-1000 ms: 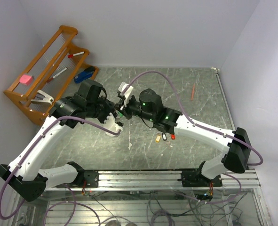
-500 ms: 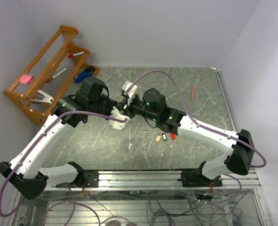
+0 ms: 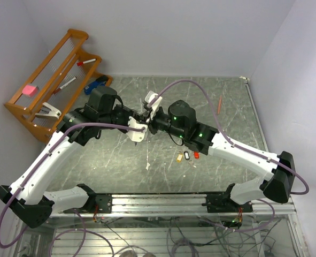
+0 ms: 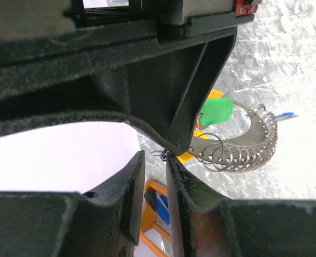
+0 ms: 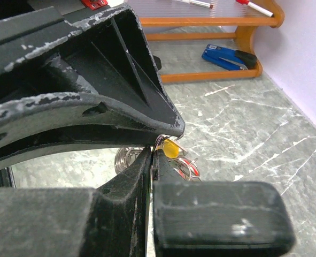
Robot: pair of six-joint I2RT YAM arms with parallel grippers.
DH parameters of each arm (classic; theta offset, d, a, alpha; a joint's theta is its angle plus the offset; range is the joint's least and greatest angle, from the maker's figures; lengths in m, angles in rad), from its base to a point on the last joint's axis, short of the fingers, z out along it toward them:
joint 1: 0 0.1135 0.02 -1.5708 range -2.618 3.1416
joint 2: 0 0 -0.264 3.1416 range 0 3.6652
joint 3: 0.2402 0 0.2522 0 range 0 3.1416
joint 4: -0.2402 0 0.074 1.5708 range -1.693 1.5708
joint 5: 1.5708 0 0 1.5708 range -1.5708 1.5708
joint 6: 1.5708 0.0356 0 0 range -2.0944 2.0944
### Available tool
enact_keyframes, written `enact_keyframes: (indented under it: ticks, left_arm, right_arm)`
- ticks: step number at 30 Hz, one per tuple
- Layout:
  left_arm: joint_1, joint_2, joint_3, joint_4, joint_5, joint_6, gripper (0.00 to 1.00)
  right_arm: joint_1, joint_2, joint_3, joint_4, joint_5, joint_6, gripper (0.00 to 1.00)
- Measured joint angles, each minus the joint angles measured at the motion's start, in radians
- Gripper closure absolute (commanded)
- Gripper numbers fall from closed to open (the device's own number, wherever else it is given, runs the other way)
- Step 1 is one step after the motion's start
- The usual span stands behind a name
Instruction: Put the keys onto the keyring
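My two grippers meet above the table's middle, left gripper (image 3: 140,123) against right gripper (image 3: 148,116). The right gripper (image 5: 156,152) is shut on a thin wire loop of the keyring (image 5: 163,142); a yellow tag (image 5: 172,149), a red-tagged ring (image 5: 192,169) and a silver coil (image 5: 125,159) hang at its tip. In the left wrist view the keyring bundle (image 4: 243,152) carries a green-tagged key (image 4: 216,111). The left gripper (image 4: 155,160) stands narrowly open just below it, nothing between its pads. Three keys, yellow (image 3: 179,157), black-and-white (image 3: 187,155) and red (image 3: 195,155), lie on the table.
A wooden rack (image 3: 24,110) at the back left holds a blue stapler (image 3: 96,84), pens and a pink block. A red pen (image 3: 220,104) lies at the back right. A small white scrap (image 3: 147,166) lies near the front.
Both grippers have moved together to the right and toward the back, staying tip to tip. The loose keys on the table have not moved.
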Motion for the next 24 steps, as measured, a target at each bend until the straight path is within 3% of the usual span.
enact_keyframes:
  ticks: [17, 24]
  left_arm:
    - [0.023, 0.0, -0.002, 0.083, 0.026, -0.088, 0.67]
    - [0.103, 0.028, 0.036, 0.166, 0.089, -0.228, 0.68]
  right_arm:
    - [-0.003, -0.141, -0.076, 0.031, 0.011, -0.036, 1.0]
    - [-0.003, -0.197, -0.16, 0.126, 0.033, -0.078, 1.0]
